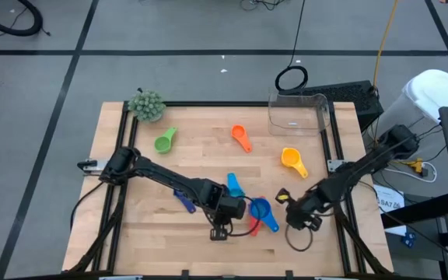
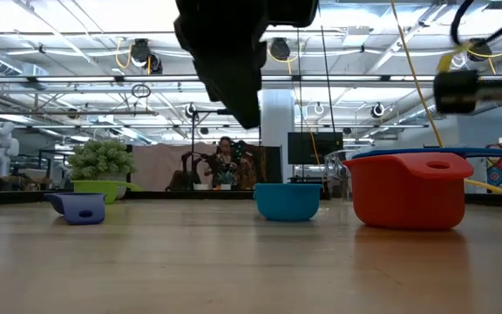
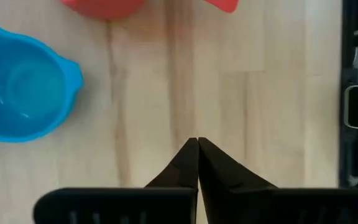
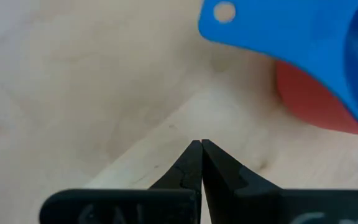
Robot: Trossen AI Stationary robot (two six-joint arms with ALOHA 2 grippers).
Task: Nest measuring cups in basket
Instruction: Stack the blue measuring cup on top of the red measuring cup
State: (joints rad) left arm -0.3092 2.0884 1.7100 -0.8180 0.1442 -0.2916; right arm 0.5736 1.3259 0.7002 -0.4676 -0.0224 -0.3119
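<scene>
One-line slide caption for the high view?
Both shut grippers, left and right, flank blue cup; basket still empty.

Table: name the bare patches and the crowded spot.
Bare wood lies between the green cup and orange cup, and left of the dark blue cup. Crowded: front centre, where both shut grippers, left gripper and right gripper, flank blue cup.

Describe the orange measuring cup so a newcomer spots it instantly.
Find the clear basket at the table's far right corner. Just left of it, apart on bare wood, lies the orange measuring cup. The yellow cup nearby is paler and sits nearer the right gripper.
</scene>
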